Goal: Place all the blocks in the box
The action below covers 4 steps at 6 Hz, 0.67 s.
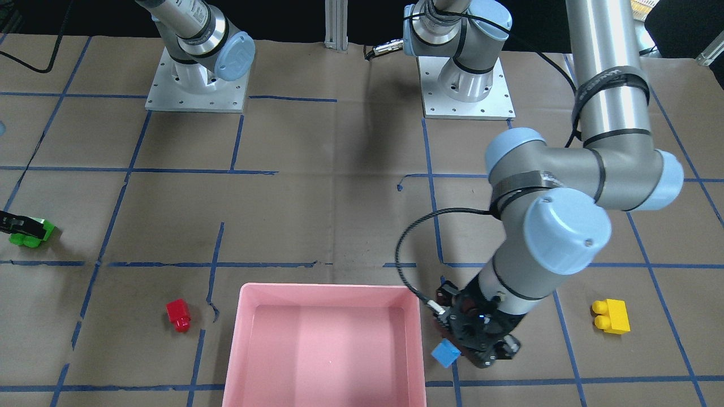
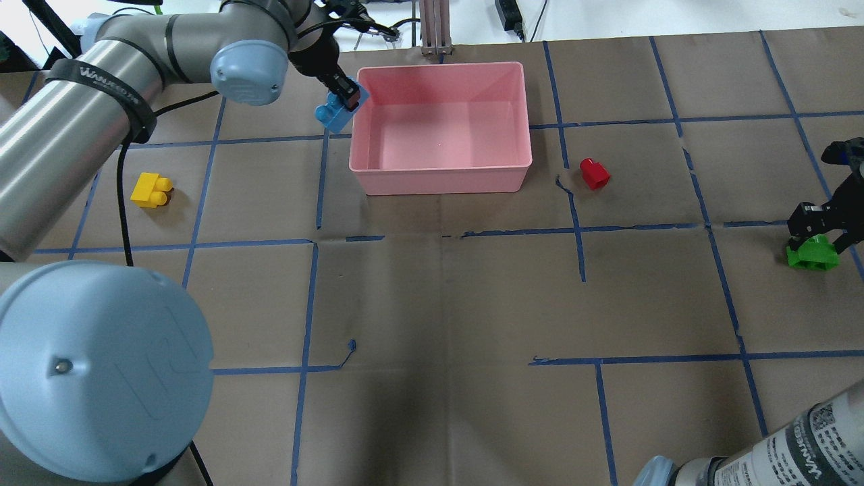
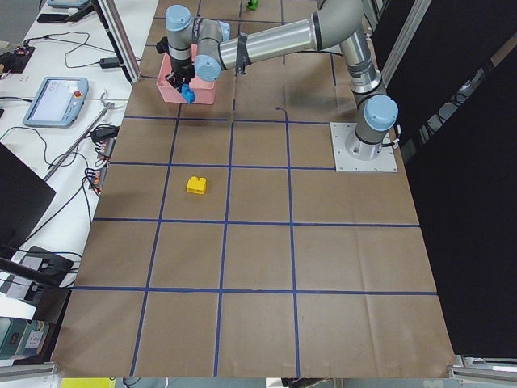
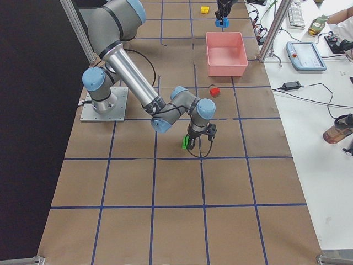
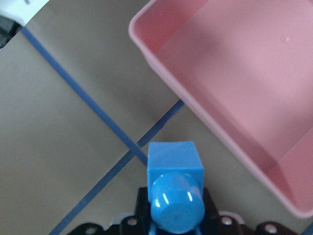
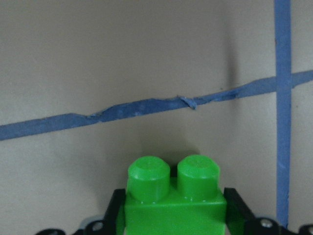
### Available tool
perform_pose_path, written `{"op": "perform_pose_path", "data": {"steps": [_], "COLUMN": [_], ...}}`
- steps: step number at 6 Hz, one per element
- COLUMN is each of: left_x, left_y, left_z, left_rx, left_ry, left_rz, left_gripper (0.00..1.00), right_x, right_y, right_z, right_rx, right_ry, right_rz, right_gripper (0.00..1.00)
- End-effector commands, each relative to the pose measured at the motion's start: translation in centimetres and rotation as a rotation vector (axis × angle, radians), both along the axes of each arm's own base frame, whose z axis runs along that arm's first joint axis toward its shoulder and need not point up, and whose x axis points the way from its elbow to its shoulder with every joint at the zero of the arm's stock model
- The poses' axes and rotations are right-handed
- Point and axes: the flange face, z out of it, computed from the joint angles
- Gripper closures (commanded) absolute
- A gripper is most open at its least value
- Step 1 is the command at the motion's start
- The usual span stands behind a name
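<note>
**Blue brick being held at the box's side**

The left gripper (image 2: 345, 98) is clamping the glossy blue brick (image 2: 333, 116), holding it just outside one side of the smooth, shallow pink plastic box (image 2: 439, 179). Well apart, the right gripper (image 2: 819, 236) is pinching the round-studded green brick (image 2: 812, 256) at the brown paper surface (image 2: 439, 304). The red brick (image 2: 595, 173) and yellow brick (image 2: 151, 190) are lying on opposite sides of the box.

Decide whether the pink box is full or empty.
Empty: the box shows only bare pink floor; the blue block hangs outside its rim.
</note>
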Motion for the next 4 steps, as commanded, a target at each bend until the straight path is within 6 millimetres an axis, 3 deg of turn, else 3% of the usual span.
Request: {"op": "perform_pose_path", "data": {"steps": [1, 2, 3, 4], "left_x": [-6.4, -6.4, -4.7, 1.1], "left_y": [1.1, 0.1, -0.4, -1.0], "left_z": [-3.2, -3.9, -2.6, -0.9], "left_rx": [0.051, 0.003, -0.011, 0.0], "left_ry": [0.008, 0.018, 0.018, 0.016], "left_rz": [-0.024, -0.019, 0.001, 0.077], "left_gripper": [0.98, 0.14, 0.01, 0.01], "right_x": [-0.6, -1.5, -2.2, 0.2], "right_y": [-1.0, -3.1, -5.0, -8.1], "right_z": [2.2, 5.6, 9.8, 14.8], "right_rx": [-0.034, -0.067, -0.059, -0.058], "right_ry": [0.024, 0.048, 0.028, 0.027], "right_rz": [0.0, 0.01, 0.014, 0.052], "right_gripper": [0.59, 0.57, 0.57, 0.57]}}
